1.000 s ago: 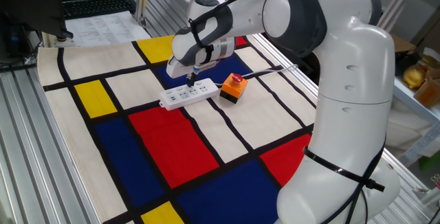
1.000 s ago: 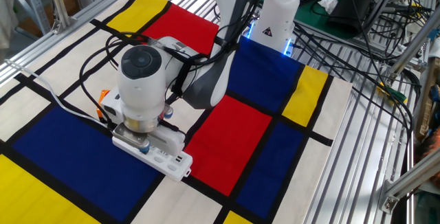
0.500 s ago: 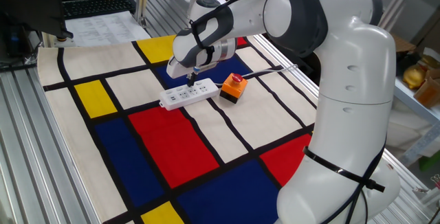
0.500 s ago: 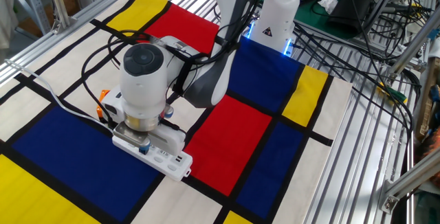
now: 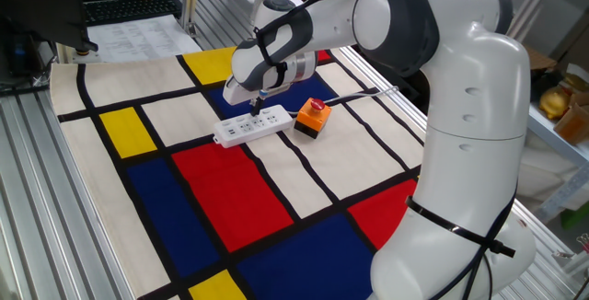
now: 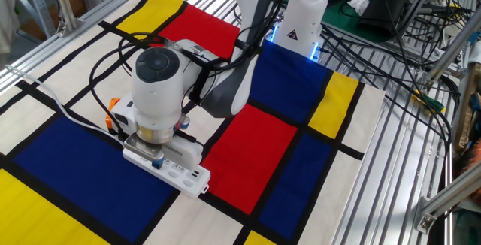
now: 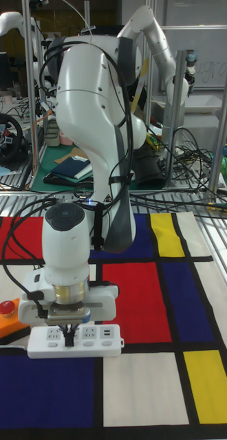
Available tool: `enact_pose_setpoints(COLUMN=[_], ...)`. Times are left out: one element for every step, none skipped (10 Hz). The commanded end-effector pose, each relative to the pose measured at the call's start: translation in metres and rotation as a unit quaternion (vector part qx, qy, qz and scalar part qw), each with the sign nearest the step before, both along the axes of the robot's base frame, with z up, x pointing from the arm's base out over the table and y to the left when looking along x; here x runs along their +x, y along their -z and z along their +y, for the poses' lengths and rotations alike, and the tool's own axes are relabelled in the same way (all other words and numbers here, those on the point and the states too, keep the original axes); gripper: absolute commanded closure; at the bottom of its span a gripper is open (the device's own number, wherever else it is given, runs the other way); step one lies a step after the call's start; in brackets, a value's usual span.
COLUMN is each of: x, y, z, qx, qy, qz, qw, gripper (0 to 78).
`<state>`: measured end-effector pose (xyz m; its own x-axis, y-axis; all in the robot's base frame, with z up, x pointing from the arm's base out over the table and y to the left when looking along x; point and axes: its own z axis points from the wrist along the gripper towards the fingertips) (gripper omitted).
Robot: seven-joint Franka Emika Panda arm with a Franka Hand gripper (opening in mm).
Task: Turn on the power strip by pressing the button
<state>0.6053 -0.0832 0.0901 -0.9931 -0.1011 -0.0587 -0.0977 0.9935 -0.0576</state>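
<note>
The white power strip (image 5: 241,131) lies on the colored mat, also seen in the other fixed view (image 6: 180,170) and the tall view (image 7: 76,342). My gripper (image 7: 70,334) points straight down on it, dark fingertips (image 5: 258,110) together and touching the strip's top, toward the end nearer the orange box. In the other fixed view the wrist (image 6: 154,87) hides the fingers. The button is not visible; the fingertips cover that spot. A thin white cord (image 6: 71,113) runs off from the strip.
An orange-and-black box with a red domed button (image 5: 313,117) sits right beside the strip's end, also visible in the tall view (image 7: 9,317). Metal rails (image 6: 409,162) border the mat. Cables and clutter lie beyond the table.
</note>
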Motion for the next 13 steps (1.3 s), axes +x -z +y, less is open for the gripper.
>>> enact_pose_setpoints(x=[0.001, 0.001, 0.002, 0.002, 0.003, 0.003, 0.003, 0.003, 0.003, 0.003, 0.003, 0.003, 0.003], y=[0.002, 0.003, 0.004, 0.006, 0.008, 0.009, 0.012, 0.014, 0.015, 0.020, 0.027, 0.029, 0.030], z=[0.000, 0.000, 0.001, 0.001, 0.002, 0.002, 0.002, 0.001, 0.001, -0.002, -0.005, -0.006, -0.007], qx=[-0.001, -0.001, -0.001, -0.001, -0.002, -0.002, -0.002, -0.002, -0.002, -0.002, 0.000, 0.000, 0.000], qy=[-0.004, -0.005, -0.006, -0.007, -0.009, -0.009, -0.011, -0.013, -0.013, -0.017, -0.021, -0.022, -0.023], qz=[0.001, 0.001, 0.001, 0.000, 0.000, 0.000, -0.001, 0.001, 0.002, 0.005, 0.004, 0.004, 0.003], qw=[1.0000, 1.0000, 1.0000, 1.0000, 1.0000, 1.0000, 0.9999, 0.9999, 0.9999, 0.9998, 0.9998, 0.9997, 0.9997], gripper=[77.6, 77.6, 77.6, 77.6, 77.6, 77.6, 77.6, 77.6, 77.6, 77.6, 77.6, 77.6, 77.6])
